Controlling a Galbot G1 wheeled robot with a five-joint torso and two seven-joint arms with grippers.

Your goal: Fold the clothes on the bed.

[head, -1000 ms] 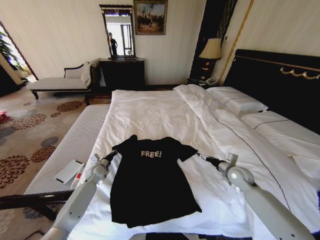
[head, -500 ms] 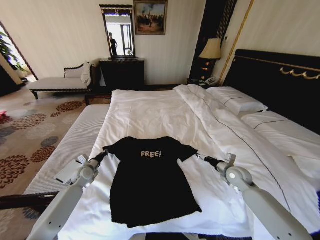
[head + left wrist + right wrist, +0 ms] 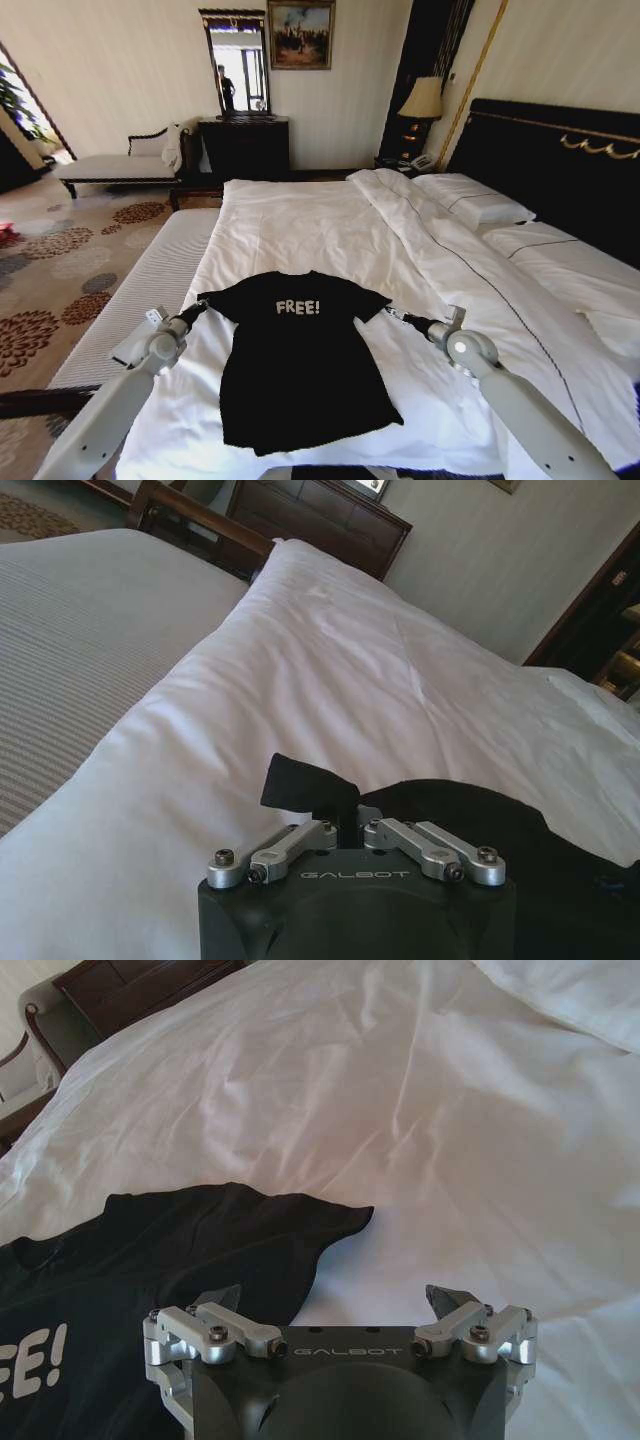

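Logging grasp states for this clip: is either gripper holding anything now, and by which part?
The left gripper is shut on the black T-shirt, pinching its sleeve tip. The right gripper is open beside the other sleeve, holding nothing.

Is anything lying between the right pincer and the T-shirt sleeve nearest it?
Nothing visible. Just bare white sheet separates the open right pincer from the T-shirt sleeve. The left pincer is shut on the other sleeve.
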